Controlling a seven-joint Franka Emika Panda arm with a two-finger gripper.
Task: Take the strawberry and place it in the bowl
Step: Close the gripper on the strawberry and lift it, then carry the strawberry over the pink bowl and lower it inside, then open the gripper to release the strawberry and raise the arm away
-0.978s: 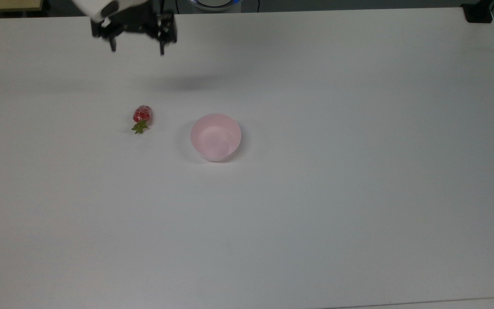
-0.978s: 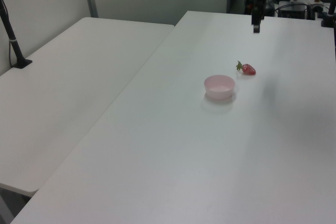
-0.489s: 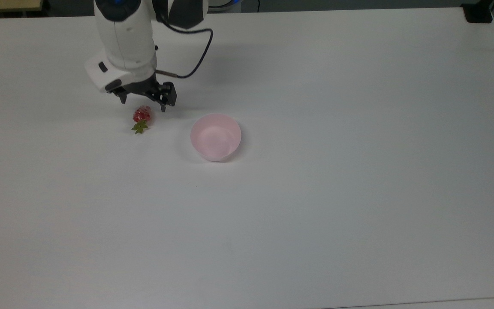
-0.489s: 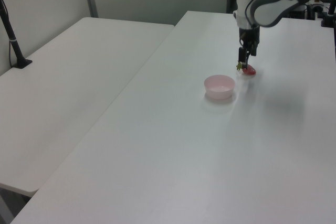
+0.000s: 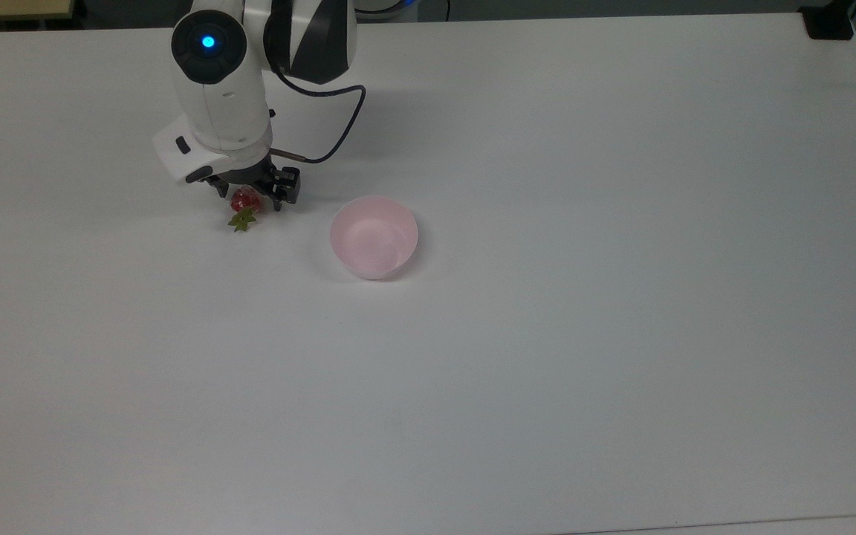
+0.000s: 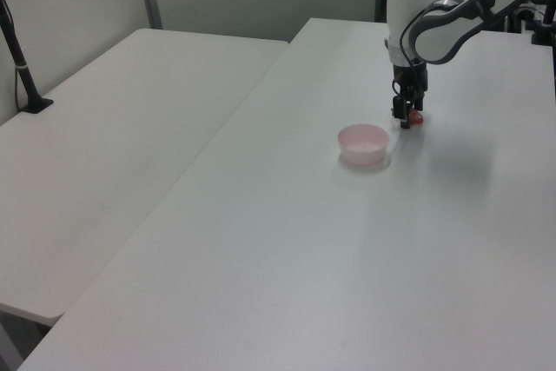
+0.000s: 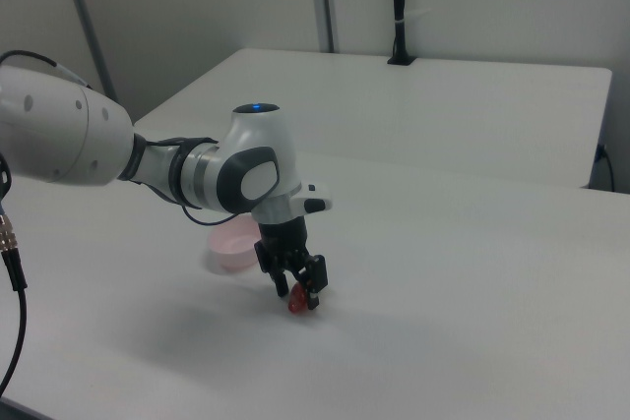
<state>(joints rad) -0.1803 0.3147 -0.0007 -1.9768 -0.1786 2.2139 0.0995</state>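
Glossy red, the strawberry [image 5: 247, 199] lies on the white bench [image 5: 547, 357] with its green leafy cap [image 5: 242, 220] pointing toward the top view's bottom edge. The pale pink bowl [image 5: 374, 237] stands apart from it, to the top view's right, and holds nothing. The hand [image 5: 248, 199] is lowered over the fruit with its fingers spread, one on each side of the red body; in the right view the strawberry [image 7: 298, 304] sits between the fingertips at bench level, not yet lifted.

Handling judgement: the fruit looks small and light, so lifting it should need little force. Its shiny skin suggests a slippery surface, and the tapered shape could squirt out of a pinch placed near the tip. Grip across the widest part of the red body, clear of the cap, which is thin and would likely bend or tear. Close gently; if the fruit is real, firm pressure may bruise it.
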